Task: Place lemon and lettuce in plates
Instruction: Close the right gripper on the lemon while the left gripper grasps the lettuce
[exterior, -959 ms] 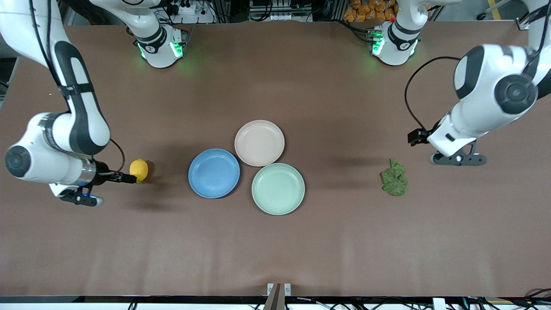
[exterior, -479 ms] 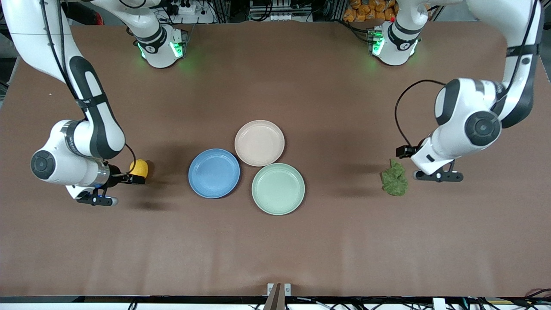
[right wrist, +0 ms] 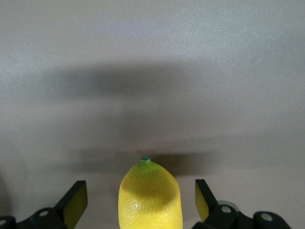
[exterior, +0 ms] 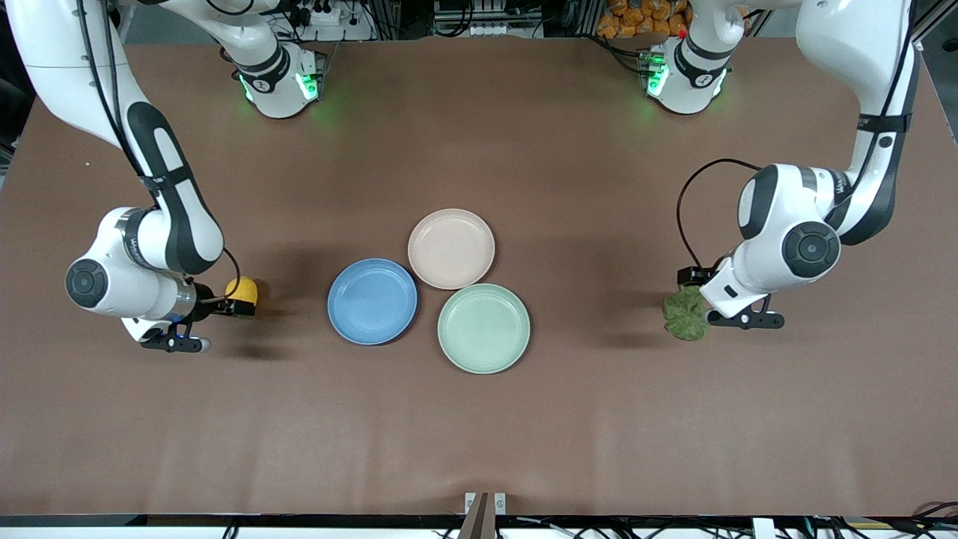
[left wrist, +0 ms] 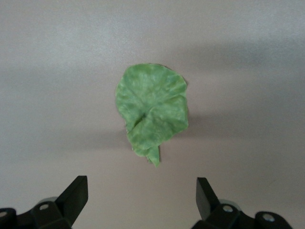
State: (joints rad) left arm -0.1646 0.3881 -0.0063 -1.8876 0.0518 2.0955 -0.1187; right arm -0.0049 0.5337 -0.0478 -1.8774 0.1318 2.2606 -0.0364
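The right arm swung in from the right arm's end of the bench, and its right claw [right wrist: 140, 202] came down around the lemon [exterior: 242, 292], so that in the front view the wrist now covered part of the fruit where earlier the fingertips only touched its side. In the right wrist view the lemon [right wrist: 150, 198] sat between the spread fingers [right wrist: 76, 202]. The left arm dropped and moved toward the plates, bringing the left claw [left wrist: 142, 200] from beside the lettuce [exterior: 685, 318] to over it, fingers [left wrist: 75, 193] spread wide, the leaf [left wrist: 151, 112] lying flat below.
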